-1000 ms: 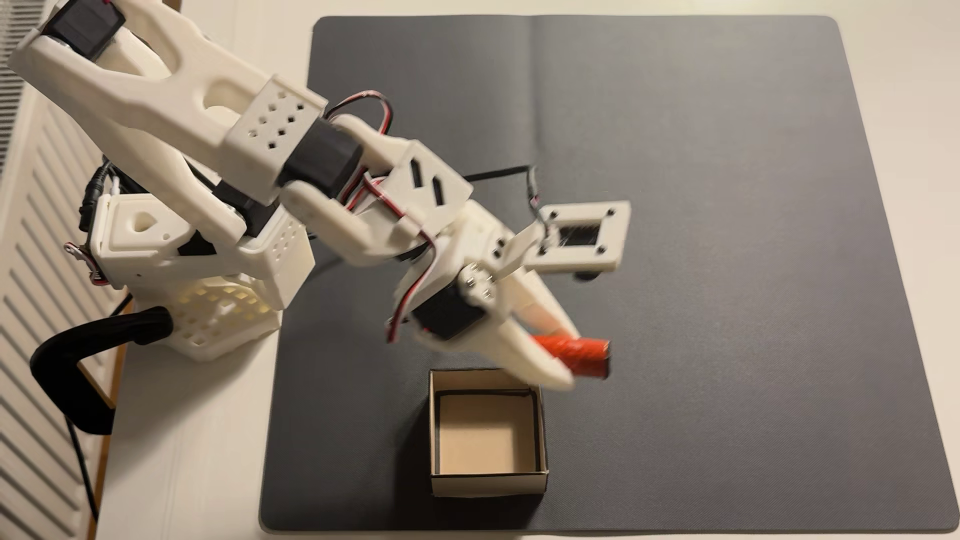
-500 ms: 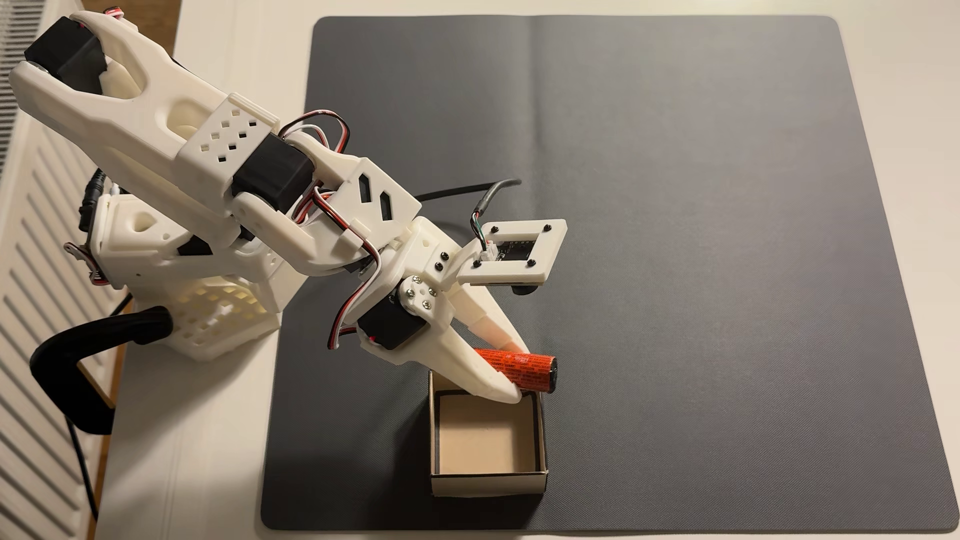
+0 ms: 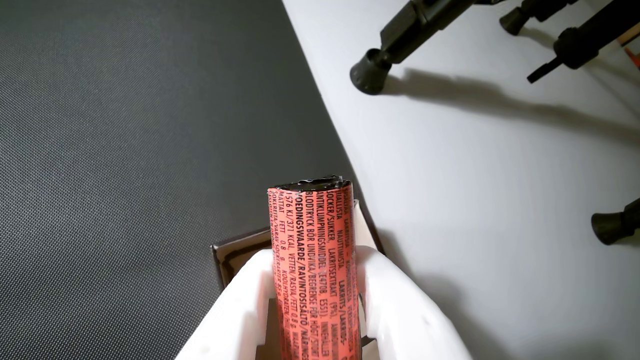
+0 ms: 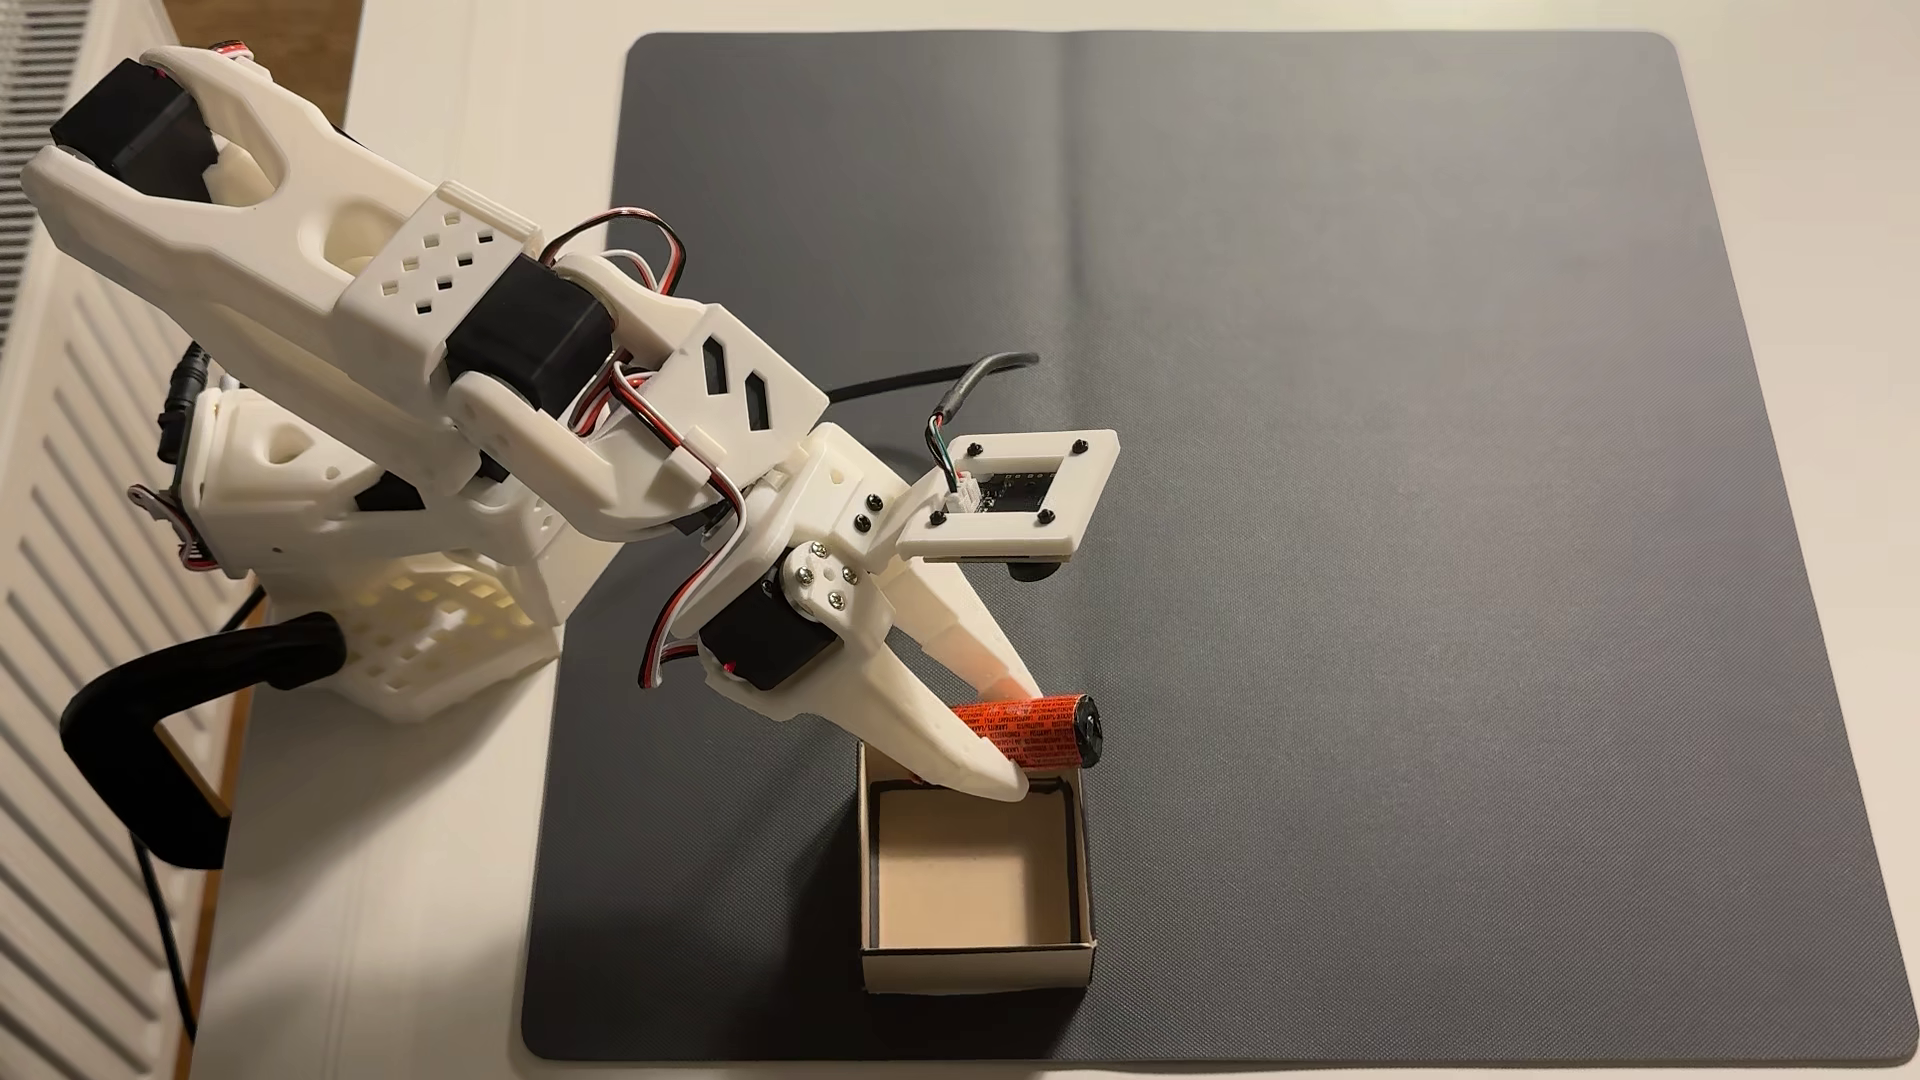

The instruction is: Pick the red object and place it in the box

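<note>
over grey mat (image 4: 1351,415), angled-down fingers (image 4: 1023,743) clench red object (image 4: 1029,732) above box (image 4: 977,961) rim.

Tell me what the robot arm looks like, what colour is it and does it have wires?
The arm is chunky white plastic with black motor blocks at its joints. Red, black and white wires loop along it. Some panels have little square holes. The gripper has two long, pointed white fingers. A flat white frame with small black screws sticks out beside it.
</note>
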### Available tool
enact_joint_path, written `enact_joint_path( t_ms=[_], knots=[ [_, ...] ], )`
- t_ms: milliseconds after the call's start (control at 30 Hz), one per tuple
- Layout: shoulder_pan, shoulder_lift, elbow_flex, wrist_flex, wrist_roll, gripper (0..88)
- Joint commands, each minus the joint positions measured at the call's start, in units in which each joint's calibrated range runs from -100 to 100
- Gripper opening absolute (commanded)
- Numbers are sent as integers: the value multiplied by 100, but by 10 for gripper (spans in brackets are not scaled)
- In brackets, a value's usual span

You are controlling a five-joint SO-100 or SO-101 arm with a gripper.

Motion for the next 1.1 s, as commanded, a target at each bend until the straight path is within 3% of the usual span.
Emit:
enact_joint_path(
  t_ms=[0, 333, 500, 567, 700, 1067],
  knots=[
    [37, -87, -51, 14, -18, 122],
    [-7, -87, -42, 14, -24, 205],
    [-186, -95, -60, 14, -29, 200],
    [-341, -95, -78, 14, -81, 168],
    [-683, -104, -196, 5, -357, 0],
    [-1967, -112, -432, 5, -1071, 6]
  ],
)
